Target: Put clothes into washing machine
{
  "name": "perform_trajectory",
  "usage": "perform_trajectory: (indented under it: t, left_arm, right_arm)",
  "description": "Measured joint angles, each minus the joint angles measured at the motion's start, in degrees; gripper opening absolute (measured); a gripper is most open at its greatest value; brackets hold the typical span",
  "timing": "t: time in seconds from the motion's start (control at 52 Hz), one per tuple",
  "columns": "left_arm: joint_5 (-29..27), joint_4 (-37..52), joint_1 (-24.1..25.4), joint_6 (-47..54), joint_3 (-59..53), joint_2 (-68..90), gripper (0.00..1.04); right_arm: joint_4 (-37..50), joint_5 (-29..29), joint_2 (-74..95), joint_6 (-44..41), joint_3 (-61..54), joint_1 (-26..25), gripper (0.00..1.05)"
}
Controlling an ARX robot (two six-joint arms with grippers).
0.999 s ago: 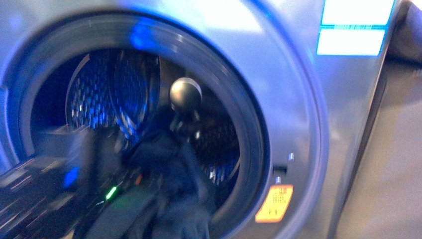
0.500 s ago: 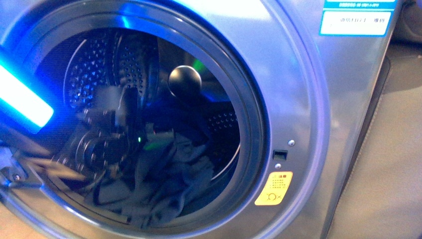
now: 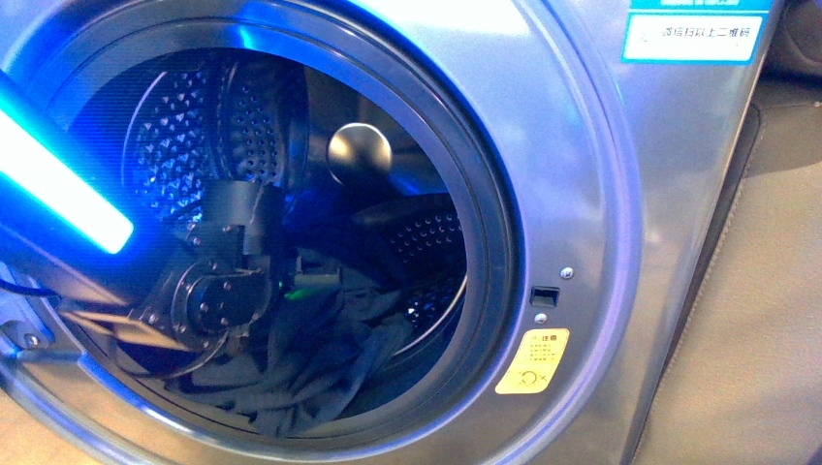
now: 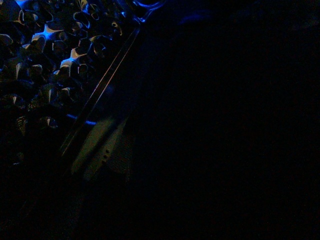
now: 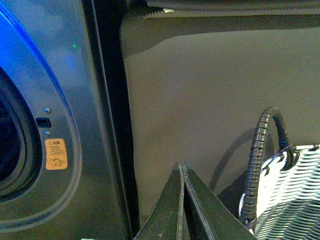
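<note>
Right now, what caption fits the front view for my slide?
Left arm reaches into the washing machine; dark clothes lie low in the drum.

The clothes lie in the washing machine, low in the drum by its mouth. The left arm reaches in from the left, just above them. The sticker sits right of the porthole. A basket stands beside the right gripper, apart from the machine.
</note>
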Motion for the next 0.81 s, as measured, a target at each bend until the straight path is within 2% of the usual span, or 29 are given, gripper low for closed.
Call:
perform_trajectory:
  t: [0.461,0.653,0.807]
  left_arm:
    - [1.6,-3.04,-2.12,-4.72,4.57,3.43,0.18]
    - [5.92,-2.14,-3.41,-7.43,4.59,4.44,0.18]
    - [7.34,-2.03,-4.39,-7.85,4.68,4.76,0.18]
  right_arm:
    - [0.0,0.0,0.0,0.0,0.0,0.0,0.02]
    - [0.0,0.0,0.0,0.0,0.0,0.0,0.02]
    - [0.0,0.0,0.0,0.0,0.0,0.0,0.02]
